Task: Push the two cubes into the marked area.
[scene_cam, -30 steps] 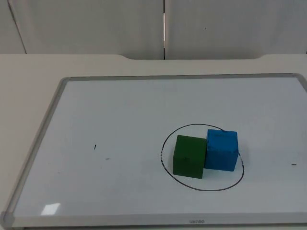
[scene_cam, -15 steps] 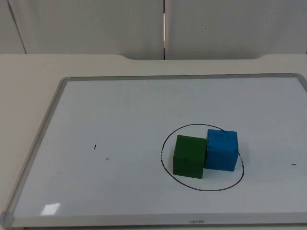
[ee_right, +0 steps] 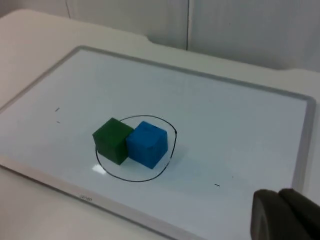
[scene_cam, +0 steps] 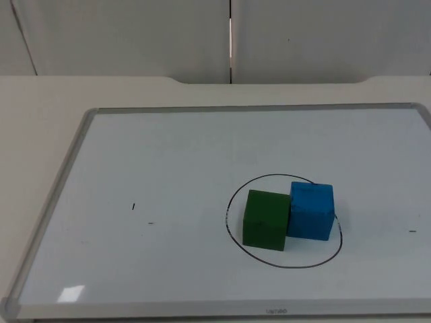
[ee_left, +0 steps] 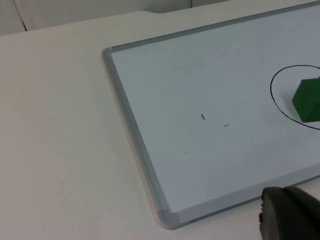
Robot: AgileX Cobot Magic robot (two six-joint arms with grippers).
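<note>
A green cube [scene_cam: 266,219] and a blue cube [scene_cam: 311,210] stand side by side, touching, inside the black hand-drawn ring [scene_cam: 296,254] on the whiteboard [scene_cam: 168,168]. The blue cube's far top edge hides part of the ring's line. The right wrist view has both the green cube [ee_right: 113,140] and the blue cube [ee_right: 146,143] within the ring [ee_right: 134,173]. My left gripper [ee_left: 290,216] hangs off the board's near left corner, far from the green cube [ee_left: 307,100]. My right gripper [ee_right: 284,216] is in motion past the board's near right side, well away from the cubes.
The whiteboard's grey frame [scene_cam: 60,182] lies on the white table, raised slightly above it. A few small pen marks [scene_cam: 133,206] dot the board left of the ring. The grey partition wall [scene_cam: 229,40] closes the far side.
</note>
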